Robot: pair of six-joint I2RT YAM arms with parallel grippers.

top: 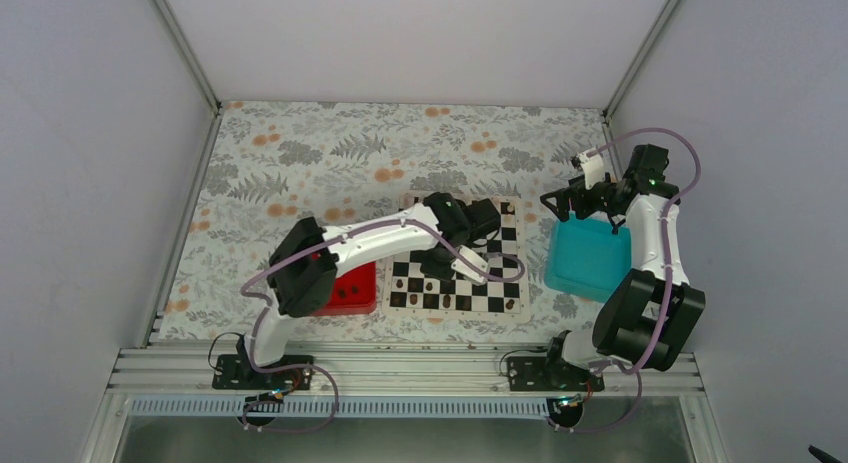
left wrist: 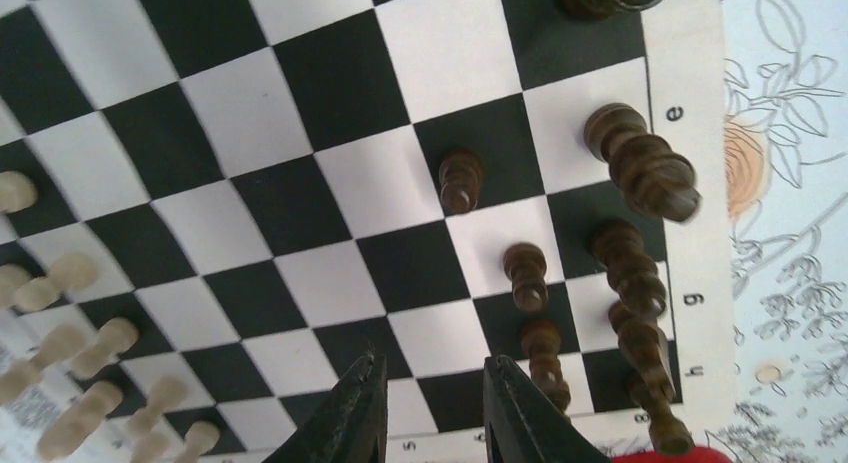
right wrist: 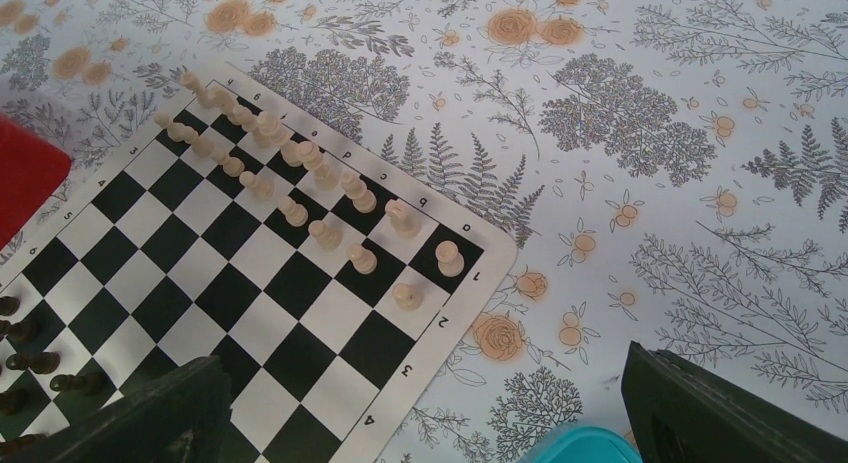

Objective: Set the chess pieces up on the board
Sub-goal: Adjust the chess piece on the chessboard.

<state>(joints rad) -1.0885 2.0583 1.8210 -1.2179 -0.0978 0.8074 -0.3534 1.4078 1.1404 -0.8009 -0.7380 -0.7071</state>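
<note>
A red square tray (top: 350, 293) sits left of the flat black-and-cream chessboard (left wrist: 290, 113). Over the board's left part hovers the left gripper (left wrist: 433, 363), jaws narrowly parted and empty, just beside small dark brown chess pieces (left wrist: 525, 273) standing in two rows. Beside a teal tray (top: 588, 258), the right gripper (right wrist: 425, 363) gapes wide, holding nothing.

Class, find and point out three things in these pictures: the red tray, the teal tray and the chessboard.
red tray (top: 366, 281): top view, its bare right-hand part.
teal tray (top: 588, 258): top view, middle of its teal surface.
chessboard (right wrist: 255, 308): right wrist view, a bare square near its middle.
</note>
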